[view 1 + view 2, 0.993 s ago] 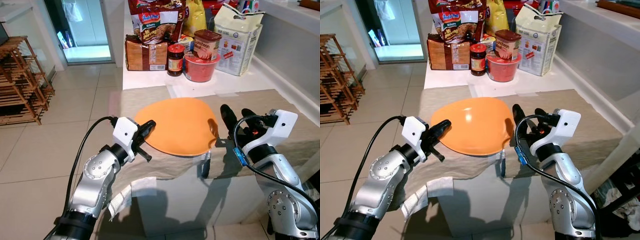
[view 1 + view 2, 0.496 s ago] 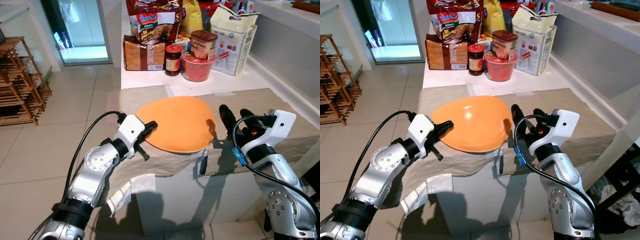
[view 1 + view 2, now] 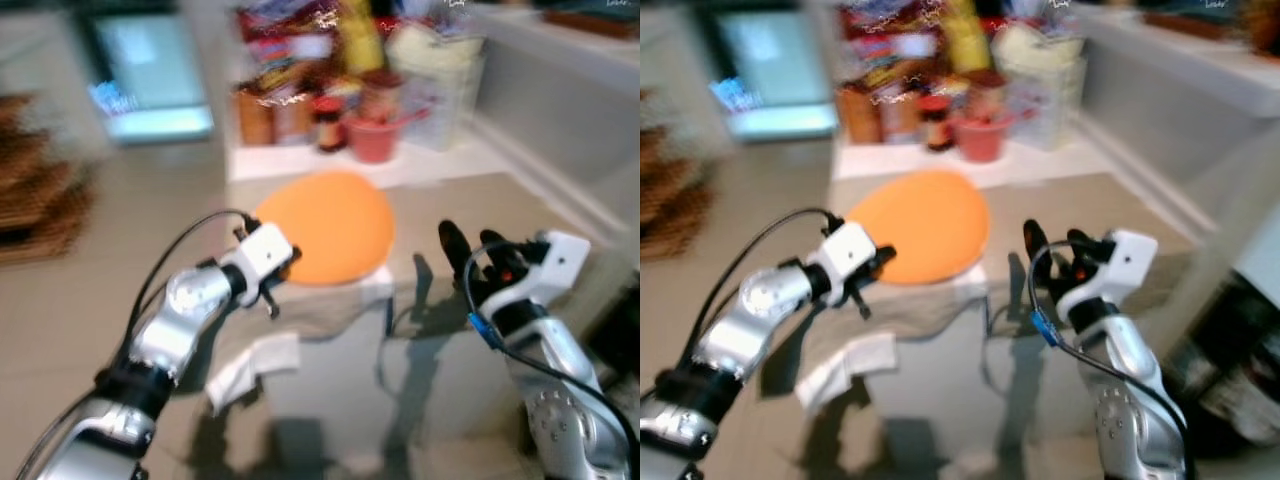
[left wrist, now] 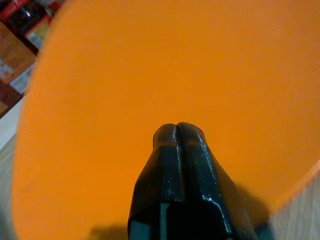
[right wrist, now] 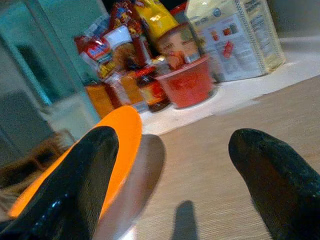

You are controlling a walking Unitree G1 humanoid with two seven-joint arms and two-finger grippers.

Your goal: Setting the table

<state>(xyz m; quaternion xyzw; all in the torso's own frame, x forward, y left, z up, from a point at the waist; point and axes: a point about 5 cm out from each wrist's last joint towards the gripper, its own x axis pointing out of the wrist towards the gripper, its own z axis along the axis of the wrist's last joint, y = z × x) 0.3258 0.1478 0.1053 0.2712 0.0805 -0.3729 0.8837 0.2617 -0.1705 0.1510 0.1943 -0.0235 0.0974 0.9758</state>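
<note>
A round orange plate (image 3: 325, 225) is held tilted above a beige cloth-covered table (image 3: 440, 195), near its front left corner. My left gripper (image 3: 283, 262) is at the plate's near left edge. In the left wrist view its fingers (image 4: 177, 145) are shut together against the plate's broad orange face (image 4: 150, 65), holding the plate. My right gripper (image 3: 470, 242) hovers over the cloth to the right of the plate, open, its fingers (image 5: 75, 190) wide apart and empty. Both eye views are blurred.
Groceries crowd the white counter behind the table: a red bowl (image 3: 372, 140), jars, noodle packets (image 5: 107, 47) and a large white bag (image 5: 240, 35). A grey wall runs along the right (image 3: 560, 90). A wooden rack (image 3: 35, 200) stands on the tiled floor at left.
The whole picture has shifted and blurred, so the camera moved. My left arm has come down a little and turned, staying at the plate's edge. The right gripper holds its open pose.
</note>
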